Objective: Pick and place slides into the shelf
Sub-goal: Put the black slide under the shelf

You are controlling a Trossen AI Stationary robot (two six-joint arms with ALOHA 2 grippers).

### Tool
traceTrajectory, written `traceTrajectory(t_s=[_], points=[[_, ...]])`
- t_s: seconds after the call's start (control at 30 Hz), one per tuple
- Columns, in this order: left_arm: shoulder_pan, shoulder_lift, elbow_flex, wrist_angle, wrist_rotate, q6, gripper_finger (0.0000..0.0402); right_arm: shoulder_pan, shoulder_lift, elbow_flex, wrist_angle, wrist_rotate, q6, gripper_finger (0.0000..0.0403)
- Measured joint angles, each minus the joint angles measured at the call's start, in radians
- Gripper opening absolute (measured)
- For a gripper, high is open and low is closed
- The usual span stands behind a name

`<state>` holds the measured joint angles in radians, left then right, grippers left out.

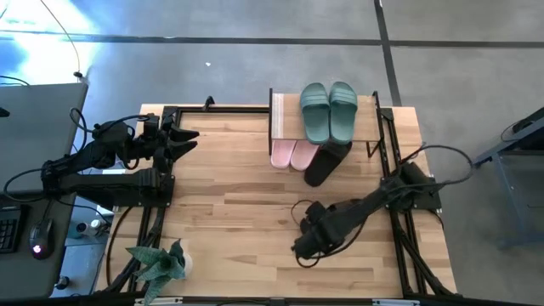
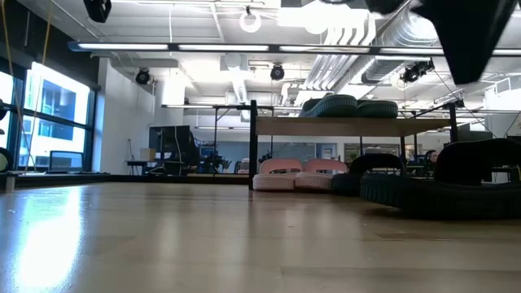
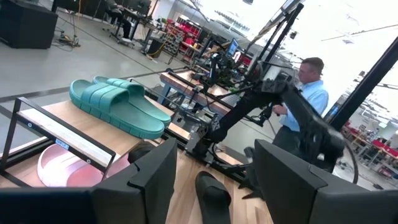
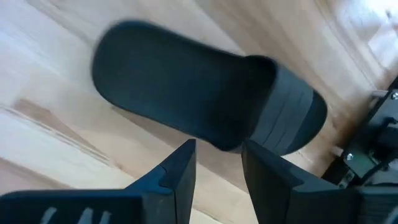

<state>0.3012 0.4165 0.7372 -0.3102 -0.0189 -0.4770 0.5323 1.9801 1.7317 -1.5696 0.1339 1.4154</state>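
The shelf [image 1: 370, 129] stands at the table's far edge. Two sage green slides [image 1: 328, 110] lie on its top board, and two pink slides [image 1: 293, 154] lie under it. One black slide [image 1: 325, 163] rests partly under the shelf, its near end out on the table. A second black slide [image 4: 186, 93] lies flat on the table with its strap [image 4: 292, 118] at one end. My right gripper [image 4: 217, 152] hangs open well above this slide's side edge, pointing steeply down. My left gripper [image 1: 185, 141] waits open at the table's left side, pointing level.
A small potted plant [image 1: 158, 263] stands at the table's near left corner. Black frame rails [image 1: 393, 170] run along the right edge. Bare wood stretches between the arms. A person [image 3: 311, 87] stands in the room beyond the table.
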Motion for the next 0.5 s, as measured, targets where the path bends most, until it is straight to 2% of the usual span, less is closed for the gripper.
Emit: traceTrajectory(t_s=[0.2,0.5], points=[[0.0,0.0,0.0,0.0,0.0,0.0,0.0198,0.008,0.059,0.0,-0.001,-0.075,-0.002,0.0119],[0.0,0.0,0.0,0.0,0.0,0.0,0.0198,-0.016,0.061,0.0,-0.001,-0.085,0.047,0.0131]])
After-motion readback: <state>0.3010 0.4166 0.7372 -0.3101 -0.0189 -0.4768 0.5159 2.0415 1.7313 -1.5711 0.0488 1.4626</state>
